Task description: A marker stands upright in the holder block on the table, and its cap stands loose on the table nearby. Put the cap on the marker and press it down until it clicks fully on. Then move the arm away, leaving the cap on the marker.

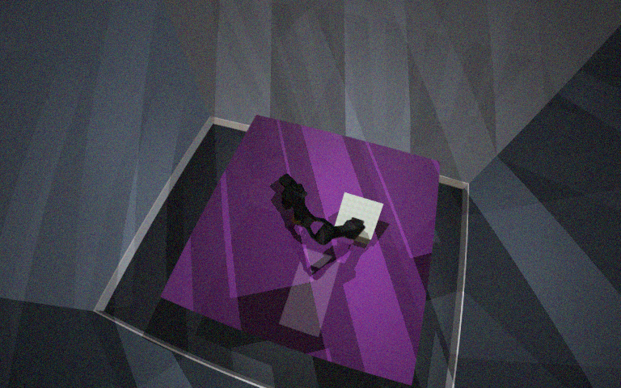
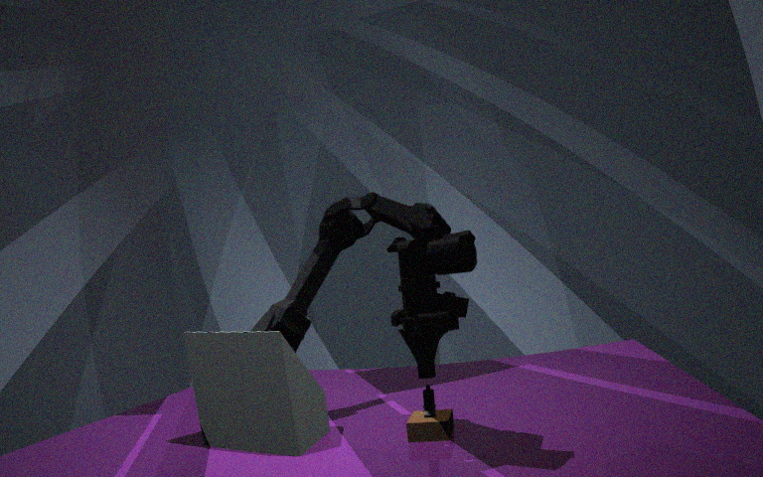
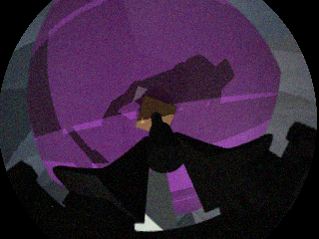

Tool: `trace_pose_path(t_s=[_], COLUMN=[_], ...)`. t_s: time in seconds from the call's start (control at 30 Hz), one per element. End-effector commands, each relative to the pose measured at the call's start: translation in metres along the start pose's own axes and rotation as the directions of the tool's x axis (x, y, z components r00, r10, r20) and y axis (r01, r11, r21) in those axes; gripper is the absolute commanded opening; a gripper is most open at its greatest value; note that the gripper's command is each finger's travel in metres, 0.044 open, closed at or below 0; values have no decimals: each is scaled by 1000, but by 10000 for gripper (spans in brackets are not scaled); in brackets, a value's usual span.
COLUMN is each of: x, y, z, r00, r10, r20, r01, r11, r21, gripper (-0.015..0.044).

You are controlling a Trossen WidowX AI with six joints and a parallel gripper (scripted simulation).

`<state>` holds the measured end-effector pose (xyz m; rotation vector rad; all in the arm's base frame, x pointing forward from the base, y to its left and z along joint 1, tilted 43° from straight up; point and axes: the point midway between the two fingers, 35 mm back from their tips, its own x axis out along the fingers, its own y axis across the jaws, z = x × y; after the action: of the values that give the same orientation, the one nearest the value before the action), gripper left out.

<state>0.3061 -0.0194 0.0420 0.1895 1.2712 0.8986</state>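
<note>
1. Gripper (image 2: 425, 371) points straight down, directly above the marker (image 2: 428, 400), with a small gap visible between the two in the exterior view.
2. Fingers are clamped partway on something slim. I judge it to be the cap; it is dark against dark fingers, so its outline can't be made out in any view.
3. Marker stands upright in the holder block (image 2: 429, 424), a small tan block on the purple table (image 2: 590, 404), toward the middle and well in from every edge. In the top view the arm hides it.
4. Wrist view: holder block (image 3: 156, 114) sits right at the fingertips, so lateral alignment looks close. Exact centring can't be told.
5. Handling guess: the cap is light, rigid, hollow plastic and likely smooth, so it could slip or tilt in the pads if pushed off-axis. The hold should be on its side walls, with the open end left free below.
6. Marker is stiff and thin, held only by its socket; a sideways shove could lean it or shift the block.
7. Next move needs a straight vertical descent and a firm press for the click.
8. Grey box (image 2: 252, 388) sits near the arm base, apart from the block and not in the path.
</note>
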Motion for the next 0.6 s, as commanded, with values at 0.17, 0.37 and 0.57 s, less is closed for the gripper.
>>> trace_pose_path(t_s=[0.17, 0.37, 0.57], x=[8, 18, 27], y=[1, 1, 1], z=[0, 1, 1], r00=[1000, 1000, 1000], r10=[6, 6, 6], r20=[1, 1, 1], r01=[-6, -6, -6], r11=[1000, 1000, 1000], r21=[5, 5, 5], gripper=[0, 0, 0])
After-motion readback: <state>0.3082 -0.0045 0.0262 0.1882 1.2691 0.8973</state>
